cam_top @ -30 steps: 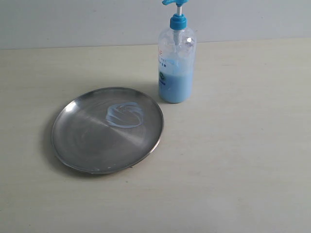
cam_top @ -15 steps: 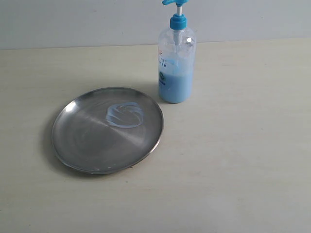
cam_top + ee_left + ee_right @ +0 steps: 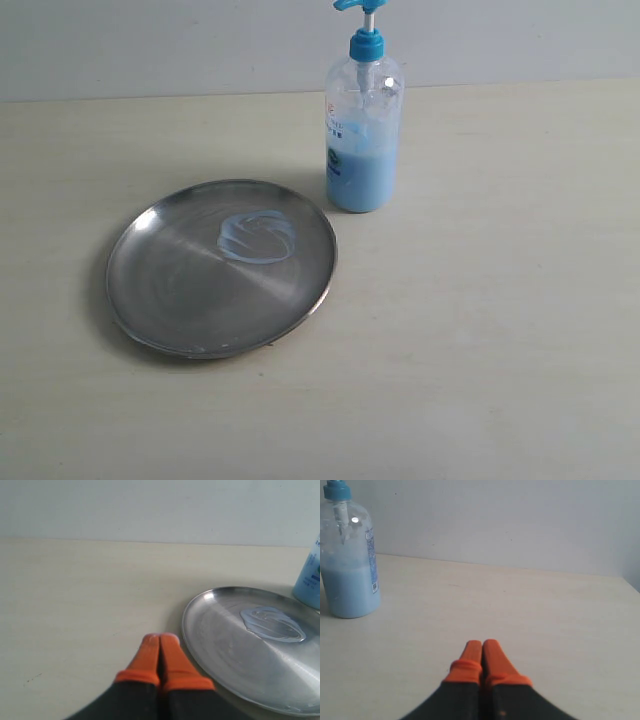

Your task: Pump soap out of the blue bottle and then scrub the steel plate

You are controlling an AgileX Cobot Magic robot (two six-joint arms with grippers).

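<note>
The left pincer is clenched, its two orange fingertips pressed flat together with nothing between them, well above the pale worktop. Below and ahead of those tips lies the steel plate, flat on the worktop, its near rim well clear of the pincer. Farther along the plate from the pincer, past its middle, sits the soap, a whitish-blue smear in a rough swirl. Beyond the plate's far edge the base of the blue bottle stands just beside the rim.

The right pincer is clenched as well, orange tips together and holding nothing. A stretch of worktop lies between it and the bottle, which stands upright well ahead and off to one side, about half full of light-blue liquid, with its label turned toward the pincer. Behind everything rises a plain grey wall.

The exterior view shows neither pincer.
</note>
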